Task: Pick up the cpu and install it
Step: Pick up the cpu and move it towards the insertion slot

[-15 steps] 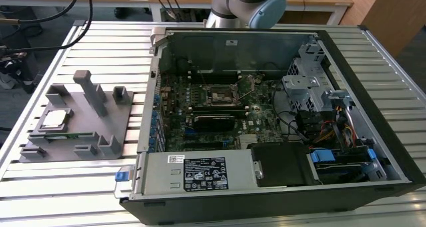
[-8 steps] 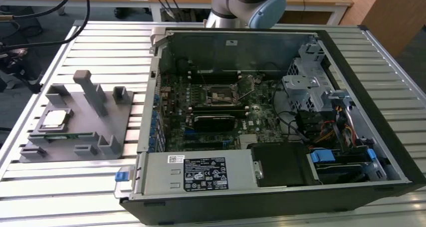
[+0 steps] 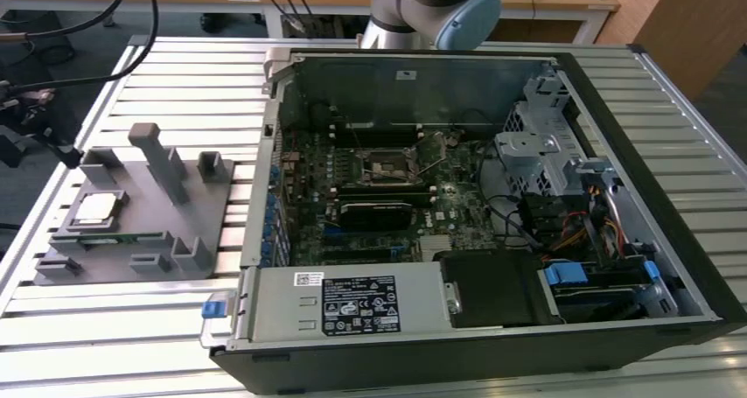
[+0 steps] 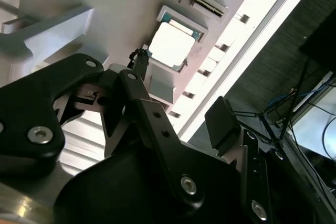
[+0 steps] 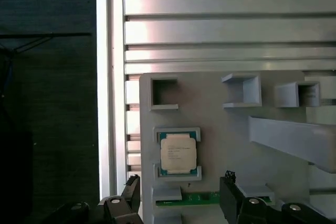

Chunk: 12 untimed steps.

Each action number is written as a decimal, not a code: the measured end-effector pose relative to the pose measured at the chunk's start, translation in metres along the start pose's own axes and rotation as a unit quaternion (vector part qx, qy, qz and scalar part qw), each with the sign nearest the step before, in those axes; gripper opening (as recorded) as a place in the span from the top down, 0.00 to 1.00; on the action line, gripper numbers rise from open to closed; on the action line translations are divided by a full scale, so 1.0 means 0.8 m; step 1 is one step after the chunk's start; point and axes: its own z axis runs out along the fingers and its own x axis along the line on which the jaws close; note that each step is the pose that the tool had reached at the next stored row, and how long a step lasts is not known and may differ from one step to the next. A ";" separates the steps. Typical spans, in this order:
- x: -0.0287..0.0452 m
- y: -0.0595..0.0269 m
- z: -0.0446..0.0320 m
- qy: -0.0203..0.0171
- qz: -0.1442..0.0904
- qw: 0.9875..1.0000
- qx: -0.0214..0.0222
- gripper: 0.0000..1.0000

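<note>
The gripper (image 5: 181,203) hangs over the cpu (image 5: 178,153), fingers spread wide and empty; the cpu lies flat in its pocket on the grey tray (image 5: 226,150); the first wrist view adds a green stick (image 5: 202,198) just beside the chip; the exterior view sets the tray at its left, well apart from the open case (image 3: 467,367) and socket (image 3: 383,166) at centre.

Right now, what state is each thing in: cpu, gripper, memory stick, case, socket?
cpu: lying flat in its holder on the fixture, not gripped.
gripper: open, empty, not touching the cpu.
memory stick: lying in its slot on the fixture.
case: on its side, panel off, inside exposed.
socket: on the board; open or latched, cannot tell.
</note>
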 end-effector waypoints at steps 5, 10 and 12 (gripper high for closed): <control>0.0002 0.000 0.0108 0.000 0.000 1.000 0.000 0.30; 0.0003 -0.001 0.0205 -0.001 -0.004 1.000 0.000 0.30; 0.0002 -0.001 0.0246 -0.001 -0.006 1.000 0.000 0.30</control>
